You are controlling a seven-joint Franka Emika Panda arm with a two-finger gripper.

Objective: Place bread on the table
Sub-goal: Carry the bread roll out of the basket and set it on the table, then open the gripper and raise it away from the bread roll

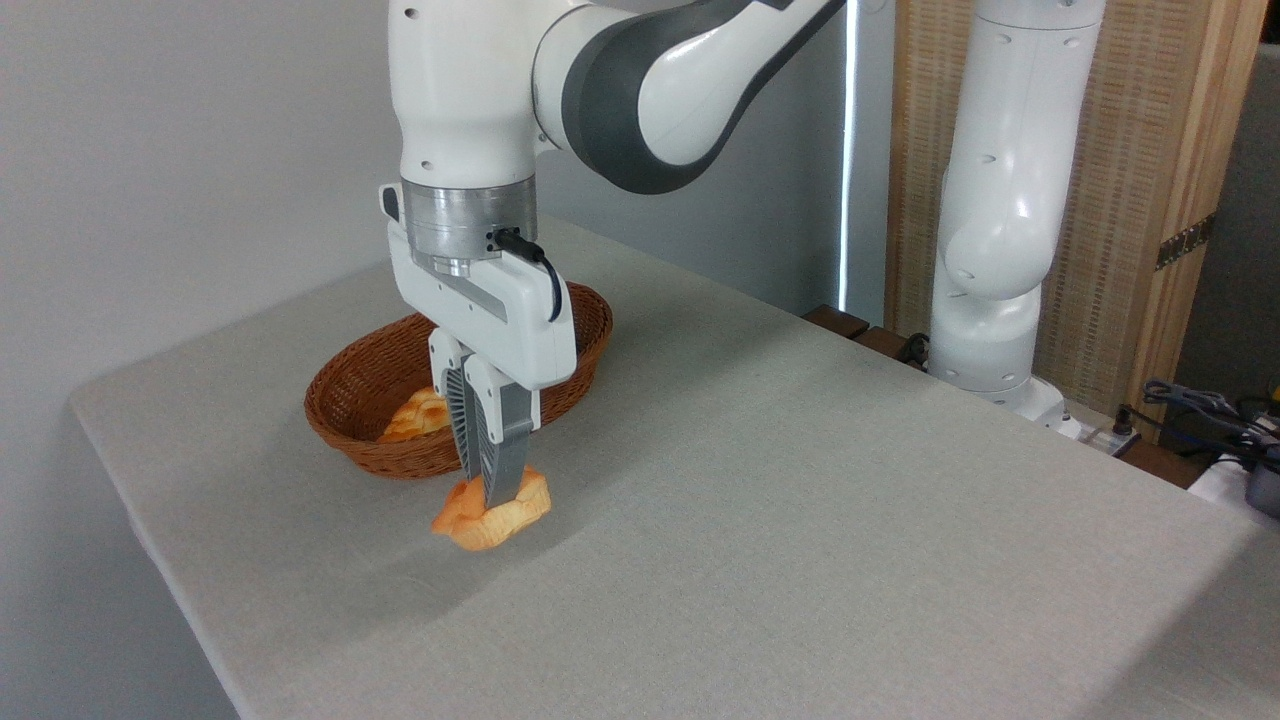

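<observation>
Camera view: the bread (492, 516) is being gripped by the gripper (490, 485), outside the basket (345, 390), seemingly just above the table (800, 520); lowering and release are being awaited.

I see the bun (492, 513) in golden orange with paler, yellowish lobes along its lower edge. The gripper (493, 480) has a white body and grey fingers ribbed with fine dark lines. The arm (640, 90) above it is glossy white with dark grey joint bands and a bare silver metal ring at the wrist. The table (800, 500) is light grey with a fine woven, fabric-like texture. The wicker basket (370, 400), left of centre, is reddish brown in a tight weave, and the loaf (418, 415) inside it is golden yellow. At upper right I see a pale wooden panel (1150, 200) with a beige mesh pattern.
</observation>
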